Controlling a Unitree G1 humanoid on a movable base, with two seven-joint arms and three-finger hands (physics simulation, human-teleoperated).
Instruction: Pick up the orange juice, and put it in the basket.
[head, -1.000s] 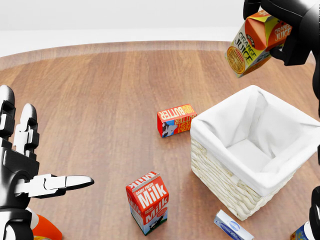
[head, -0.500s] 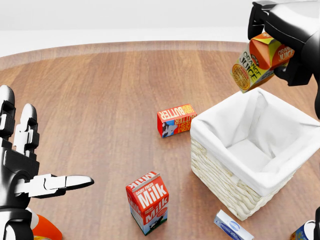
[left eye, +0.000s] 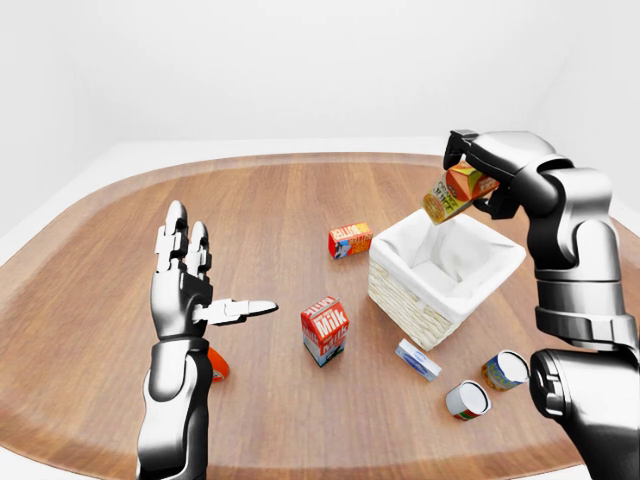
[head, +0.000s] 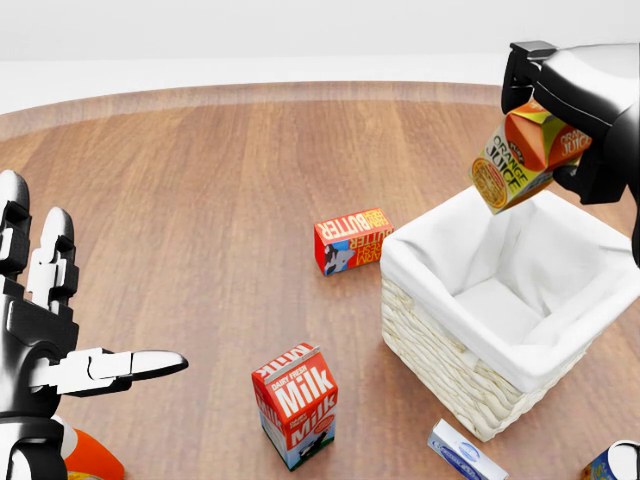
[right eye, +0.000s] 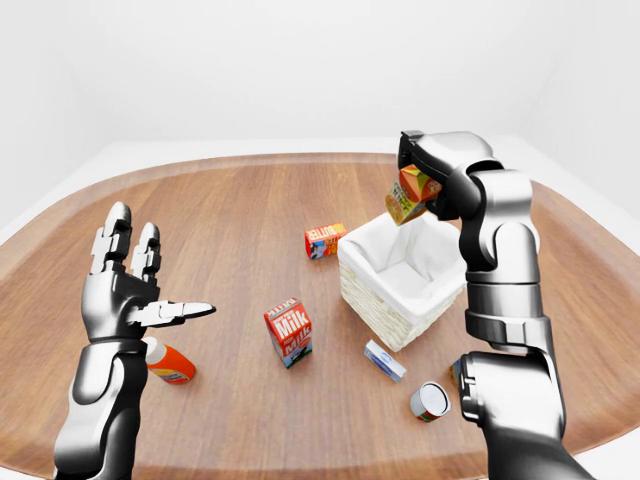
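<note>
Holding the juice carton over the basket, tilted.
Worktop (head: 200, 180) carries the basket (head: 440, 350), white-lined; right hand (head: 570, 100) is clamped round the juice carton (head: 525, 160) above the basket's top-right rim in the head view. Left hand (head: 45, 340) hangs with fingers spread, holding nothing. Milk carton (head: 295, 405) upright; butter box (head: 352, 240) near the basket.

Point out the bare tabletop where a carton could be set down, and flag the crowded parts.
Bare wood runs between the open left hand and the butter carton, and along the table's top stretch. Inside the basket is empty. Crowded: below the basket, where the milk carton, small blue box and two cans lie.
</note>
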